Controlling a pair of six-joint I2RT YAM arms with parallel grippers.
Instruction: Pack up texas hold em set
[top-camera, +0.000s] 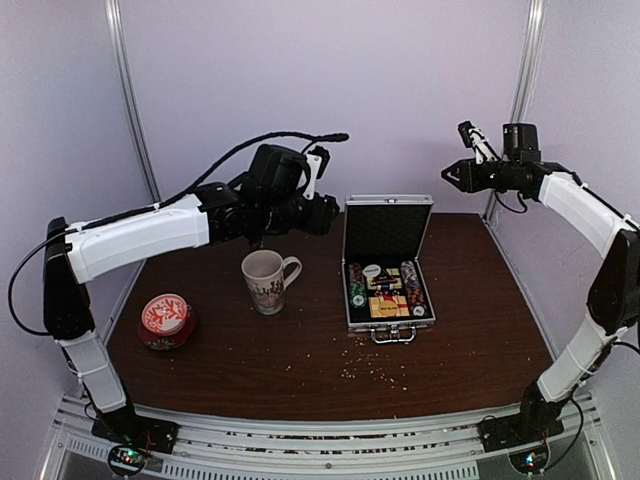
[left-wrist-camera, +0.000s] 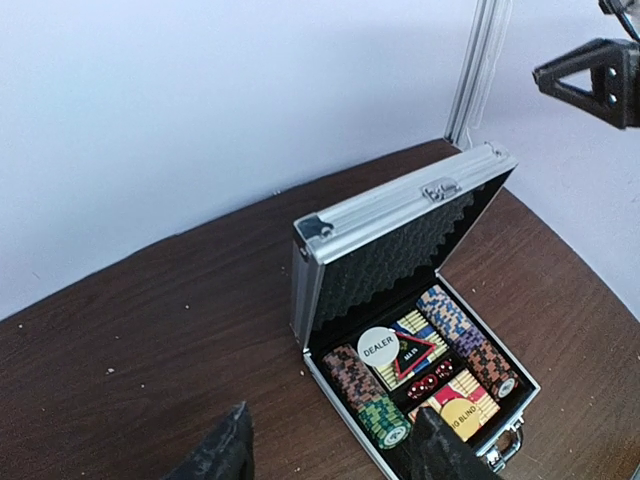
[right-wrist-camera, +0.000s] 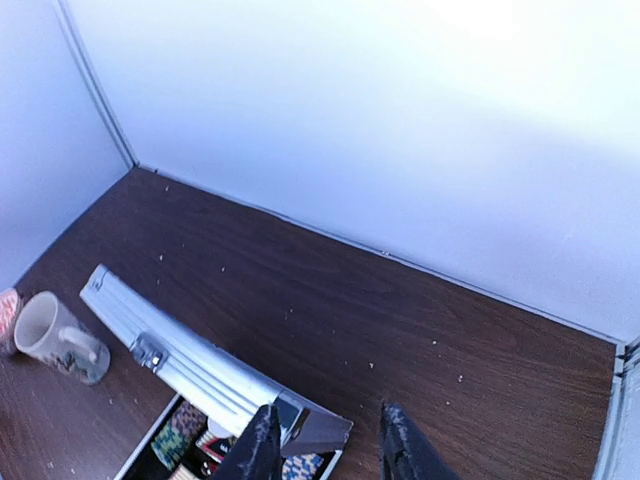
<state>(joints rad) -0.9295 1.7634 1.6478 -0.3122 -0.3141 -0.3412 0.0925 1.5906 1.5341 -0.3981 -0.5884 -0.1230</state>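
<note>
With my left gripper (left-wrist-camera: 333, 440) and right gripper (right-wrist-camera: 330, 425) both standing apart and empty, the open briefcase (top-camera: 388, 270) just right of the mug (top-camera: 266, 280), chips (left-wrist-camera: 370, 395) inside, looks rigid, slick aluminium, so I'd press its upright lid (left-wrist-camera: 400, 205) down by the top edge.

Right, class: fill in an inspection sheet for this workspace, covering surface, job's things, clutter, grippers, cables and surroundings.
Surface: dark brown wooden table, pale crumbs scattered near the front.
Job's things: small silver aluminium briefcase open, lid upright; striped poker chips in rows and round white dealer button inside.
Clutter: white patterned mug and round red-and-white tin, left of the case, apart from it.
Grippers: left gripper open, empty, raised left of the lid; right gripper open, empty, raised to its right.
Cables: black cable looping over the left arm.
Surroundings: plain white walls, metal corner posts.
</note>
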